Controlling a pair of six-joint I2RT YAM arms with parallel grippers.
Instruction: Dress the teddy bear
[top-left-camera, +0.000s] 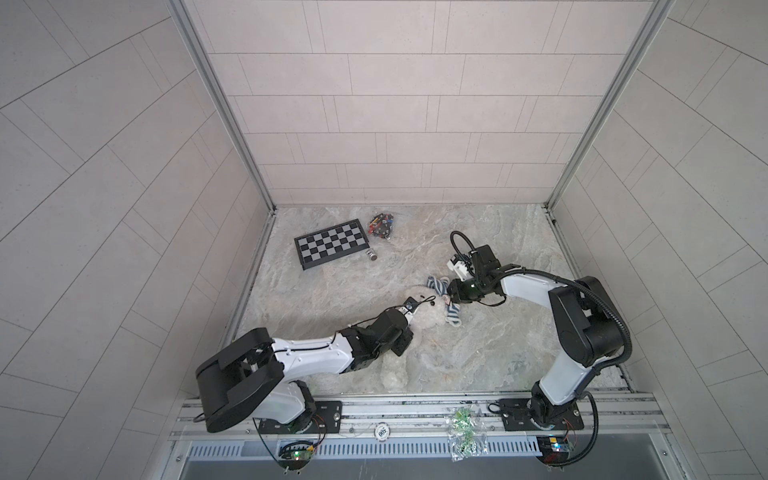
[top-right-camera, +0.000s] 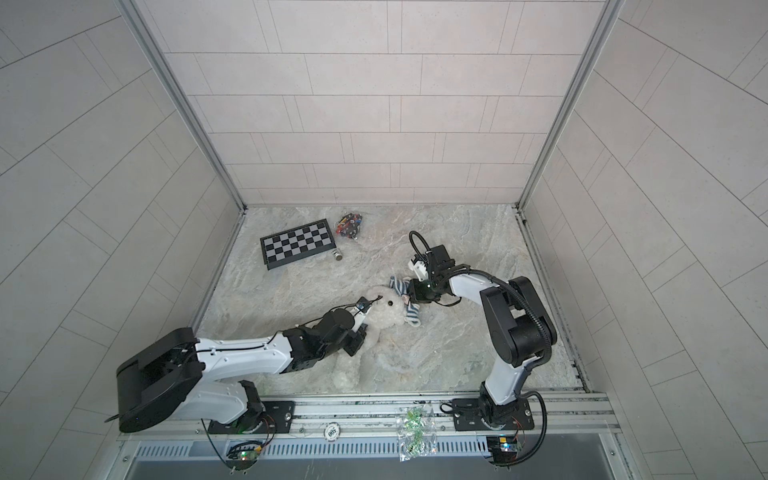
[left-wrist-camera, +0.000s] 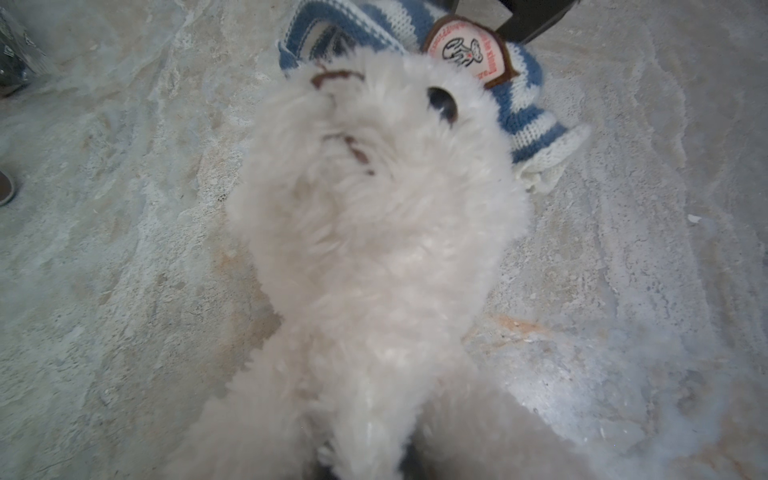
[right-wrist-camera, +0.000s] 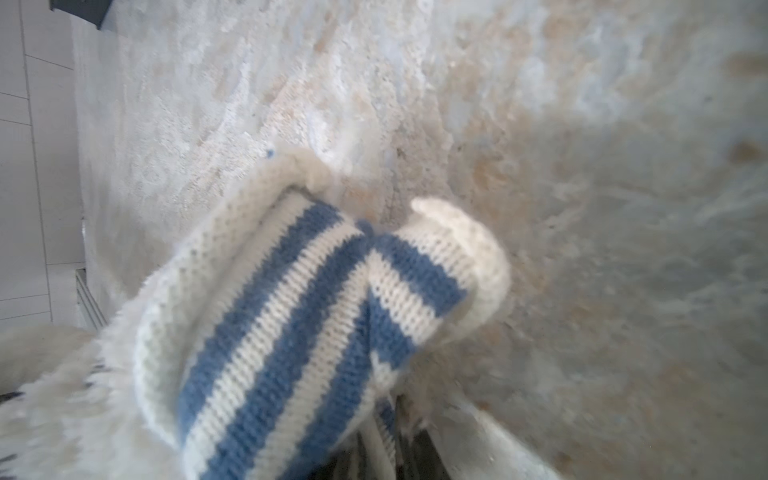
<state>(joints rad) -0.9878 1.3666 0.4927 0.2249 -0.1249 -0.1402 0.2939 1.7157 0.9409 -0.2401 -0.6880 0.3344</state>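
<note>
Knit shirt (right-wrist-camera: 291, 316) clamped in right tool (top-left-camera: 449, 294); left tool (top-left-camera: 407, 337) pinches teddy bear (top-left-camera: 426, 318). Collar could snag on ears, slip free.

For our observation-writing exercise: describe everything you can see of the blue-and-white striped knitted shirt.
The blue-and-white striped knitted shirt looks like soft wool knit, with cream edging and a brown-rimmed white badge bearing a small drawn figure. It lies crumpled on the marbled stone-look tabletop, pressed against the head of the white fluffy teddy bear and not yet on its body. The right end effector is shut on one end.
</note>
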